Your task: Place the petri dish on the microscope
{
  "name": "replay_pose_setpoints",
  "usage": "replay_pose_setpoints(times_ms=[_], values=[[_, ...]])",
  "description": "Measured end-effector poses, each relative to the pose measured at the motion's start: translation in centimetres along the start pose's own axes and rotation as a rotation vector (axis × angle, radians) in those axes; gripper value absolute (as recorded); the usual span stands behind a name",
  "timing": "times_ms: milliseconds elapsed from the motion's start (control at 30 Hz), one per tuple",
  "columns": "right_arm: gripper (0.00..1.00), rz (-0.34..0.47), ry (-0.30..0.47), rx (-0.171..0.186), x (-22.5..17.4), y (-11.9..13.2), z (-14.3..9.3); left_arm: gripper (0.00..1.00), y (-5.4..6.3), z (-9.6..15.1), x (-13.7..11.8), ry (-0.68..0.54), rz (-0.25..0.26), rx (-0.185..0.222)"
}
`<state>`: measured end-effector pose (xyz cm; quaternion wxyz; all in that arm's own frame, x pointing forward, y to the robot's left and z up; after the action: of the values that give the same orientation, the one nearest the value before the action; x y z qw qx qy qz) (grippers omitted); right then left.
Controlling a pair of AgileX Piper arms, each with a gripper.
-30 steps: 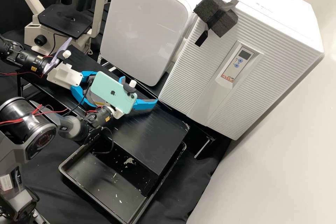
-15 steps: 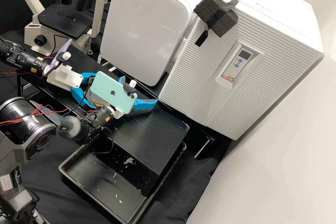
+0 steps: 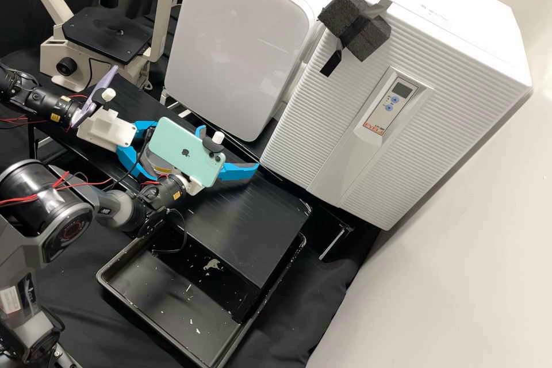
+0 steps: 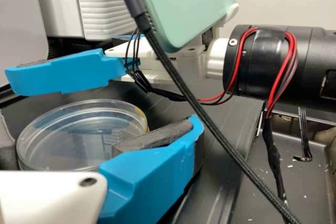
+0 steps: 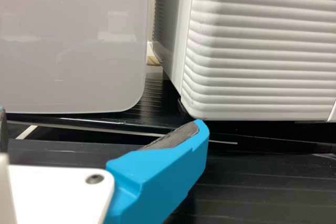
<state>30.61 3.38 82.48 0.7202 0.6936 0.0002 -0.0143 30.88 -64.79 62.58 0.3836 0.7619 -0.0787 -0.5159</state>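
So the left gripper (image 3: pixel 156 148) had the petri dish (image 4: pixel 79 140) pinched by its wall, pads on opposite sides, over the ribbed black bench (image 3: pixel 247 224). Couldn't tell if the dish was touching the bench or a bit above it. Going by the high view, the inverted microscope's black stage (image 3: pixel 106 34) sat at 11 o'clock from the dish, well apart, no dish on it yet. The right gripper (image 3: pixel 229 146) was right beside at 3 o'clock, spread wide, with a mint green phone (image 3: pixel 185 152) on its wrist crowding that side. Smooth white cabinet (image 3: pixel 236 40) stood at 1 o'clock, ribbed white one (image 3: pixel 339 121) at 2, one blue fingertip near its bottom corner. Bare bench ran out at 4, black tray (image 3: pixel 172 313) past its edge at 6
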Motion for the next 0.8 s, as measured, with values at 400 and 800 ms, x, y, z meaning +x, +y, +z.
replay_pose_setpoints(times_ms=[400, 800], values=[[1.0, 0.0, 0.0, 0.0, 0.0, 0.0, 0.0, 0.0, -0.28, 0.03, -0.12, -0.002, -0.004, 0.019], [1.0, 0.0, 0.0, 0.0, 0.0, 0.0, 0.0, 0.0, -0.37, 0.09, -0.2, -0.007, 0.005, 0.015]])
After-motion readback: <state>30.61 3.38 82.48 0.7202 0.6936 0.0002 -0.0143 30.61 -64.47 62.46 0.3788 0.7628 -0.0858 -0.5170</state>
